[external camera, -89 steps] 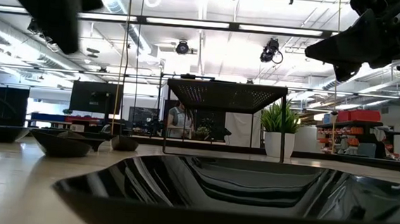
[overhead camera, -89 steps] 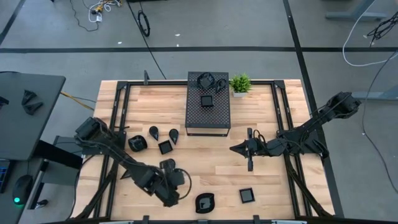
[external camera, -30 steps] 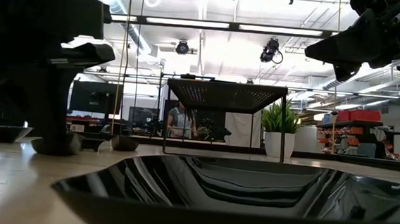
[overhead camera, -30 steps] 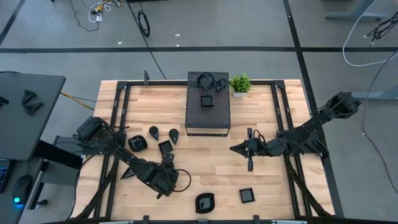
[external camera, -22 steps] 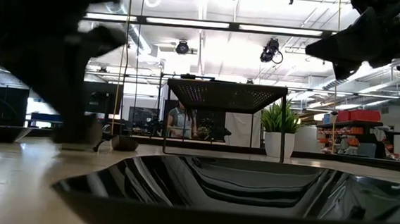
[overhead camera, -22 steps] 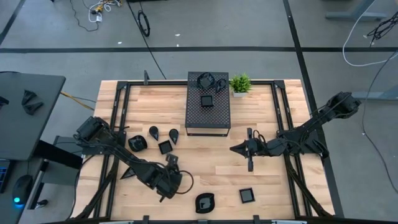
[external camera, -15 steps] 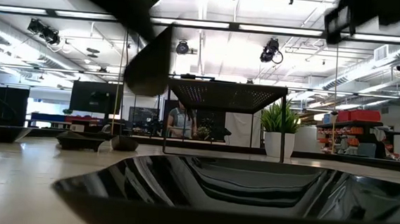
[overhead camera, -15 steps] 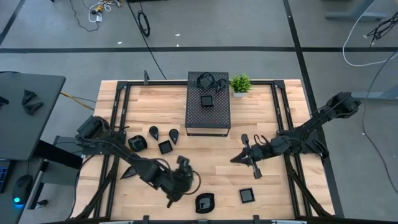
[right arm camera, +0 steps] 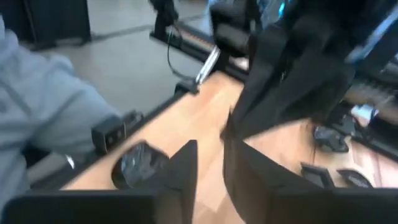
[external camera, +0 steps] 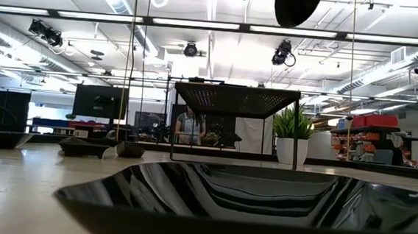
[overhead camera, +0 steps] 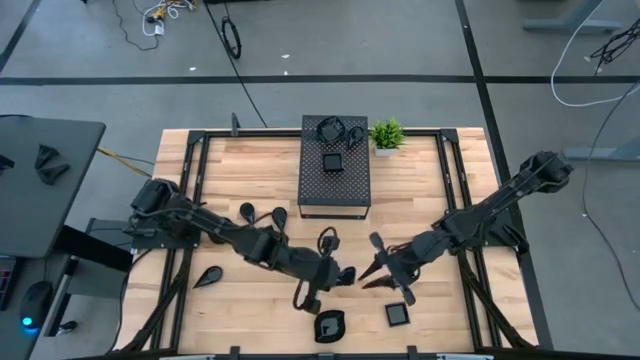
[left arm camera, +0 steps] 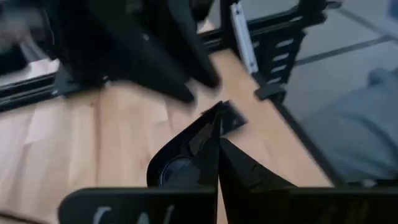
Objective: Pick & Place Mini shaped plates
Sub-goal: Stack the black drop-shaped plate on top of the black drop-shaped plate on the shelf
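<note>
The left tool (overhead camera: 335, 276) is held above the middle of the tabletop (overhead camera: 430, 180) with its fingers pressed together, and a mini shaped plate (left arm camera: 177, 163) appears to be pinched by its rim between them. The right tool (right arm camera: 209, 144) is positioned just beside it, tips toward it, with its fingers partly spread and nothing gripped. The main hazard is judged to be contact between the two tools, since very little clearance is left between them; a knock could dislodge the glossy plate from an edge-only pinch and drop it onto the wood. A second hazard is posed by the rounded plate (overhead camera: 328, 325) and the square plate (overhead camera: 397, 315) lying near the front edge, almost beneath both tools, where either could be struck on a descent. Further plates are found at the left: a teardrop plate (overhead camera: 210, 275) and two leaf plates (overhead camera: 247, 212) near the perforated box (overhead camera: 335, 185). A potted plant (overhead camera: 386, 133) is placed beside the box, well apart from both tools.
</note>
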{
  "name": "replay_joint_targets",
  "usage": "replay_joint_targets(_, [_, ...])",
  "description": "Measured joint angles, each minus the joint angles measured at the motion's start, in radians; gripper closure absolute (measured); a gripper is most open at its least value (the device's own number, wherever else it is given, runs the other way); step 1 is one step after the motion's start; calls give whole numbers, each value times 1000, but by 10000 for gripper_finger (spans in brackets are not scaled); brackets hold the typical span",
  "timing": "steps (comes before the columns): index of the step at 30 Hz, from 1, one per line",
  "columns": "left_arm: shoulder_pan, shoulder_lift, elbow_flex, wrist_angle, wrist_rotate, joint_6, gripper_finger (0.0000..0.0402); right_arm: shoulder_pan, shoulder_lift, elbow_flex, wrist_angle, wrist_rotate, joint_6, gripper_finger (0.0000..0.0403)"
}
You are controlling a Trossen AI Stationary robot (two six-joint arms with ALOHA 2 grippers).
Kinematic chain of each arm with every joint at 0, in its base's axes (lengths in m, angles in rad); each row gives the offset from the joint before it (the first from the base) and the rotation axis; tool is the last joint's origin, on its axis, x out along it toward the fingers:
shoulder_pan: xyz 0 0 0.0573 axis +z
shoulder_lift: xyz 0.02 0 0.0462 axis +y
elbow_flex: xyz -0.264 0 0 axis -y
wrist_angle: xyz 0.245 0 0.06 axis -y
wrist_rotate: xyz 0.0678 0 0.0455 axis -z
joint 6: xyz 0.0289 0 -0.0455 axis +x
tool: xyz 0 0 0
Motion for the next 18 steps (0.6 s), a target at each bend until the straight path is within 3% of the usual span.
replay_joint_targets(9, [9, 0, 0, 35, 198, 116, 397, -54, 61, 1, 1, -12, 12, 219])
replay_joint_targets(15, [14, 0, 0, 43, 213, 138, 396, -75, 60, 1, 41, -234, 76, 203])
replay_joint_targets(18, [21, 0, 0, 42, 206, 138, 395, -74, 60, 1, 59, -253, 110, 212])
